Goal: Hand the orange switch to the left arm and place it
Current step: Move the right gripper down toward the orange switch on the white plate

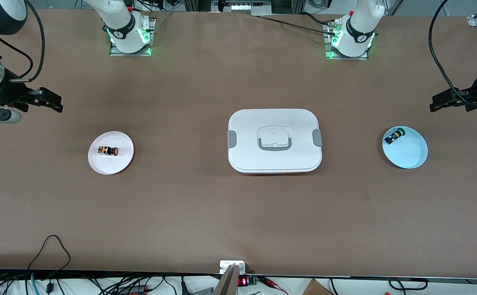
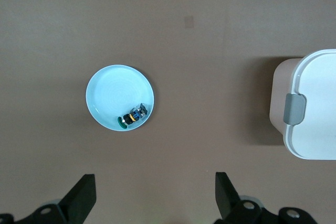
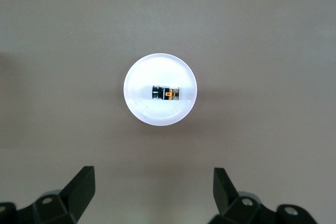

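The orange switch [image 1: 108, 150] lies on its side on a small white plate [image 1: 119, 164] toward the right arm's end of the table; it also shows in the right wrist view [image 3: 166, 93]. The white box [image 1: 274, 164] with grey clips sits at the table's middle, and its corner shows in the left wrist view [image 2: 315, 103]. My right gripper [image 1: 56, 102] hangs open and empty high over the table beside the white plate [image 3: 153, 172]. My left gripper [image 1: 434, 104] hangs open and empty high over the table's other end [image 2: 155, 179].
A light blue plate [image 1: 410, 153] toward the left arm's end holds a small switch with a green cap and blue body [image 1: 394, 136], also in the left wrist view [image 2: 131, 118]. Cables and electronics line the table edge nearest the front camera.
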### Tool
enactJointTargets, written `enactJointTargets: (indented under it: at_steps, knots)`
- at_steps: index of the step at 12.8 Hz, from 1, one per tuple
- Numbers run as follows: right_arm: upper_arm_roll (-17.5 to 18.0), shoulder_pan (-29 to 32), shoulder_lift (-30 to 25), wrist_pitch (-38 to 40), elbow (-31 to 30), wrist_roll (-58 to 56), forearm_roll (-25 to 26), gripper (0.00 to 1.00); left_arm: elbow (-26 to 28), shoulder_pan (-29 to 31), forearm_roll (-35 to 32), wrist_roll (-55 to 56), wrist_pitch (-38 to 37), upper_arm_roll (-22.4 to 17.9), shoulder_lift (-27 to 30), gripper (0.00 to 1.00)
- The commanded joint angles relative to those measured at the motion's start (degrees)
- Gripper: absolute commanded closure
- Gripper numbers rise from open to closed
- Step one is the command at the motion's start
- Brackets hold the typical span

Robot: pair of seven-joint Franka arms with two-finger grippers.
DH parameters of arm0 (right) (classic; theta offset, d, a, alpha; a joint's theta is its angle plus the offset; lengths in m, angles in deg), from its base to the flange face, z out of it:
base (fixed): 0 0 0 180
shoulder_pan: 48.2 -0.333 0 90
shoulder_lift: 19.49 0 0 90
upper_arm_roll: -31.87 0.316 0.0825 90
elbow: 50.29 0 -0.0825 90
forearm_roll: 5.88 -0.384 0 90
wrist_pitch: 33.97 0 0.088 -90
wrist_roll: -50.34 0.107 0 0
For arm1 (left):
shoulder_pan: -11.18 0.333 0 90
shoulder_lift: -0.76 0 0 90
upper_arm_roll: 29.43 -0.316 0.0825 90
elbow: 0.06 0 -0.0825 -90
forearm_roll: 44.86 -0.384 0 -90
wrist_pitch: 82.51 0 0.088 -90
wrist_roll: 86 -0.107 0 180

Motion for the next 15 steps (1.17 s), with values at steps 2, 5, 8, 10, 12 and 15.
enactJointTargets:
  at_steps: [2,5,8,10,12,15]
  knots:
    - [0.2,0.1,-0.8,0.4,-0.1,0.1,-0.6,0.0,-1.3,0.5,-0.3,-1.3,-0.1,0.3,-0.6,0.0]
    - [0.3,-0.1,-0.5,0.4,-0.1,0.0,-0.5,0.0,-1.3,0.8,-0.3,-1.3,-0.2,0.3,-0.6,0.0]
    - [0.4,-0.1,1.1,-0.1,0.0,-0.5,-0.1,0.0,-1.3,0.9,-0.3,-1.3,-0.2,0.3,-0.6,0.0]
    - [0.4,-0.1,3.8,-0.8,0.0,-1.2,-0.4,0.0,-1.3,0.9,-0.3,-1.3,-0.2,0.1,-0.6,0.0]
    - [0.4,-0.1,7.4,-5.5,0.0,-1.3,-0.3,0.0,-1.3,0.9,-0.2,-1.3,-0.2,0.3,-0.8,0.0]
    - [0.4,-0.1,13.1,-8.9,-0.1,-1.2,-0.3,0.0,-1.3,0.9,-0.1,-1.3,-0.2,0.1,-0.8,0.0]
